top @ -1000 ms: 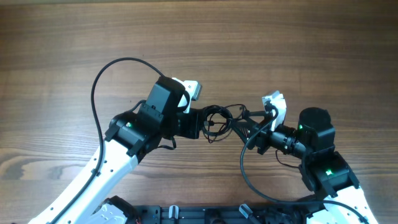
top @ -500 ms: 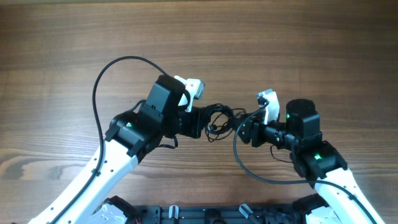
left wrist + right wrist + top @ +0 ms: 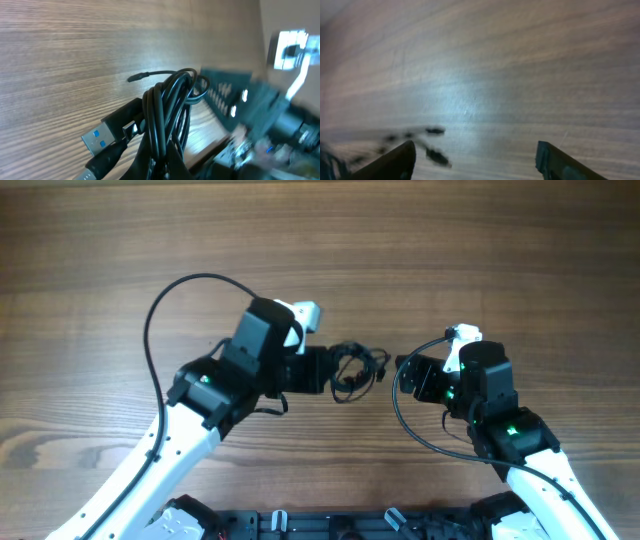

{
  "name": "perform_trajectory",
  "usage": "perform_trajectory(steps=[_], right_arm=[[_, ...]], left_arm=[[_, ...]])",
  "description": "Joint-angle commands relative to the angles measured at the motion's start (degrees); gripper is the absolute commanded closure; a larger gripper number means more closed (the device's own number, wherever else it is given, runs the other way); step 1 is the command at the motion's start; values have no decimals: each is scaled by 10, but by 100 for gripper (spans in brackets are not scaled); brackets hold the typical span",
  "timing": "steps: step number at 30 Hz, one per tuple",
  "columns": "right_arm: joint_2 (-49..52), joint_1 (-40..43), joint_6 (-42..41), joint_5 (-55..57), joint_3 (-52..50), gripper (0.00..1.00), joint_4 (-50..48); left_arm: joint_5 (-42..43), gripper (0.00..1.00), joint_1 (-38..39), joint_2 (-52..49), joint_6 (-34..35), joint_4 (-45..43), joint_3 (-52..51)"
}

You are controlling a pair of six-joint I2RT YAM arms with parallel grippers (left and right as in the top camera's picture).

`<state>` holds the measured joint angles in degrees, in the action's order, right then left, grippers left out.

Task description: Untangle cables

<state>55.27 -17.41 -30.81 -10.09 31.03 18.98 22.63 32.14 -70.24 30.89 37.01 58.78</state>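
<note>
1. The cables (image 3: 350,368) form one small knotted bundle of thin, glossy black wire, with several loops pressed tight against each other.
2. The left jaws are clenched on the near end of this bundle. The loops stick out straight ahead of their tips. The loops hang clear of the wooden surface (image 3: 450,260).
3. In the left wrist view, a USB plug (image 3: 97,140) with a blue tongue pokes out just left of the jaws. A thin plug end (image 3: 137,77) juts sideways from the far top of the loops.
4. The right jaws are released and spread wide, with mostly bare wood in the gap between them.
5. The bundle sits ahead of the right jaws, near their tips but apart from them, so it lies between the two pairs of jaws.
6. The right wrist view is blurred. A few dark smears (image 3: 436,145) lie ahead and at the left side of the gap, too soft to identify.
</note>
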Motion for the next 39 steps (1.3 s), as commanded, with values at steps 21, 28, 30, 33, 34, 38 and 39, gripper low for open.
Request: perform_trajectory(steps=[21,28,30,33,34,38,39], right_arm=[[127,1,-127,-231,9,9,-261],[141,2,-129,-163,9,8,-316],[141,3,-134,-163,9,8,-330],[141,19,-169,-163,9,3,-331],[141,25,-181,-163,9,1,-332],[141,52,-203,-225,9,0,-368],[141,55,-202,-242,9,0,-379]], left_arm=[[281,96,-149,0,273,-68,4],[281,96,-68,0,119,-59,4],[234,96,-45,0,97,-39,4],[148,96,-31,0,92,4,4],[143,96,-31,0,83,11,4],[138,96,-31,0,68,14,3],[131,96,-31,0,68,14,4]])
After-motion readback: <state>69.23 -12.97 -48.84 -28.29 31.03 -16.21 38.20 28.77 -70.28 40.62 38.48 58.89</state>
